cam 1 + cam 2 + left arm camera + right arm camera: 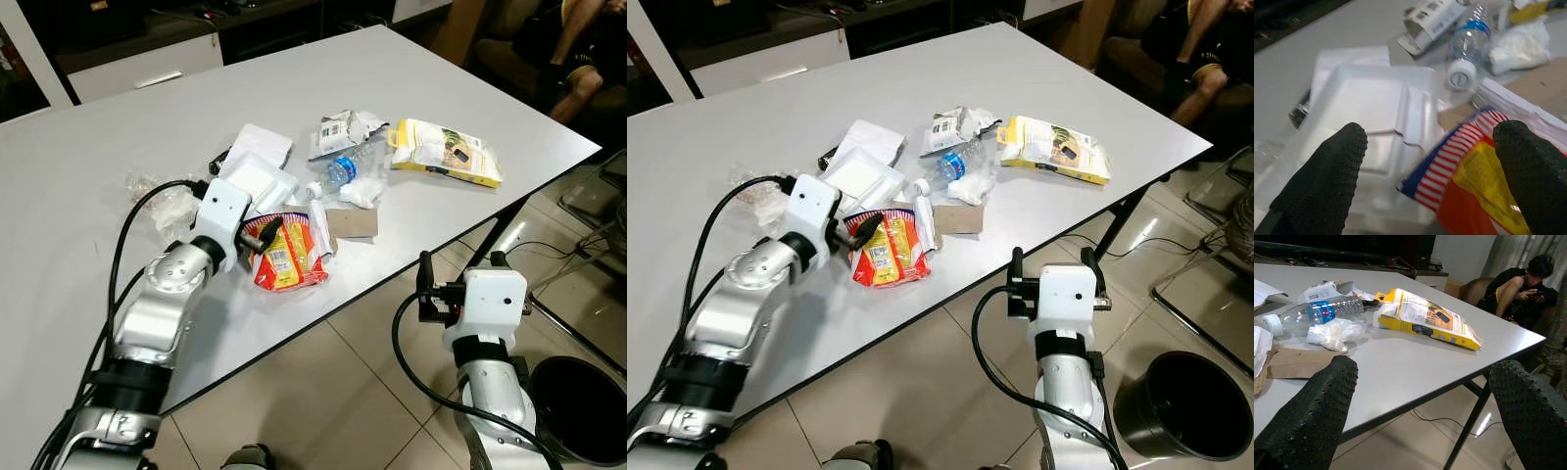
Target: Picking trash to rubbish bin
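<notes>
1. While the left gripper (277,231) reaches over the white table (88,176), its two black fingers (1327,171) stand spread apart, one on each side of the upper end of a red and yellow snack packet (287,257); they do not yet clasp it.
2. That packet lies near the table's front edge, partly over a white foam tray (257,180) and beside a flat piece of brown cardboard (351,222).
3. Behind these lie a clear plastic bottle (343,168) with a blue label, a crumpled white tissue (361,191), a torn grey and white carton (338,130) and a yellow and white package (446,151), all on the table top.
4. Off the table's near edge, the right gripper (460,265) hangs over the tiled floor with its fingers (1308,416) wide apart and holding nothing.
5. A black rubbish bin (1190,406) stands on the floor to the robot's right.
6. A seated person (1520,284) is beyond the far corner of the table.
</notes>
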Motion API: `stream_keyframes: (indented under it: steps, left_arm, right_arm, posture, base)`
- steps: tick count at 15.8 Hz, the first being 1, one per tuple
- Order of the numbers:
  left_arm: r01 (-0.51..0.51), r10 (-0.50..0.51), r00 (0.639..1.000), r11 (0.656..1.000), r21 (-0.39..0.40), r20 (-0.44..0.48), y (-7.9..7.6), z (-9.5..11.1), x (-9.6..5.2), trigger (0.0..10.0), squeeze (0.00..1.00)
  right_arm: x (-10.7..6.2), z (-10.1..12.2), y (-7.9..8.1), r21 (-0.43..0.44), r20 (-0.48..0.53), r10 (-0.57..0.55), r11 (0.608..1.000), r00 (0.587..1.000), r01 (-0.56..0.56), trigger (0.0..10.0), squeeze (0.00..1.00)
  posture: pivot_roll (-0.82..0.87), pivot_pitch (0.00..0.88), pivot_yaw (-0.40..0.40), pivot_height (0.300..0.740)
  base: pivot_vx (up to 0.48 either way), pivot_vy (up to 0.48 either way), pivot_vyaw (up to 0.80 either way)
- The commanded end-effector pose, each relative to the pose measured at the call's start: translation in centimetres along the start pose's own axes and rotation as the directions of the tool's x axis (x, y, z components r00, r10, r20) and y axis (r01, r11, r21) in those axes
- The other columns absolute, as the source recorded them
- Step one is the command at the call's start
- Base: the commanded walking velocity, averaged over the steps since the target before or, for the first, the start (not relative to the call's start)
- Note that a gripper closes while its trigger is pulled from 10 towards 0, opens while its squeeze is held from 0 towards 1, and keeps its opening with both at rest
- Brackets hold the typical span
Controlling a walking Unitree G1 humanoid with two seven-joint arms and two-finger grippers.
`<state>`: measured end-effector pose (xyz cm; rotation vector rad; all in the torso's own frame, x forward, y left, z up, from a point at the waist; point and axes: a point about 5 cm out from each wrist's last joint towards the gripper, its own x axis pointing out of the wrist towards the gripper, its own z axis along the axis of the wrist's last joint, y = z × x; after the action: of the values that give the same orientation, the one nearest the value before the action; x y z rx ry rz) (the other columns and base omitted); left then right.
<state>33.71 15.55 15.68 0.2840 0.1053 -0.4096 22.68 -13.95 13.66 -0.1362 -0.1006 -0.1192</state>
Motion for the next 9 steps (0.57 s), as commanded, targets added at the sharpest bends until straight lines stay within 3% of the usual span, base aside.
stream_keyframes:
  steps: [1,4,9]
  left_arm:
    - [0.073,-0.073,0.997,0.997,0.001,-0.031,-0.33,-0.33,-0.59,10.0,0.0]
    - [0.129,-0.137,0.987,0.987,-0.098,-0.082,-0.72,-0.83,-0.94,10.0,0.0]
    - [0.22,-0.239,0.964,0.963,-0.157,-0.116,-1.21,-0.85,-1.24,10.0,0.0]
  right_arm:
    - [0.1,-0.18,0.01,0.0,-0.002,0.001,1.0,1.0,-0.001,10.0,0.0]
    - [0.24,-0.28,0.04,-0.007,-0.001,0.013,1.0,1.0,-0.013,10.0,0.0]
    - [0.46,-0.45,0.17,-0.016,-0.003,0.031,0.999,1.0,-0.031,10.0,0.0]
  posture:
    - [0.19,0.137,-0.002,0.74]
    - [0.2,0.138,-0.007,0.74]
    - [0.2,0.134,-0.014,0.74]
  base:
    - [0.0,0.0,0.0]
    - [0.0,0.0,0.0]
    - [0.0,0.0,0.0]
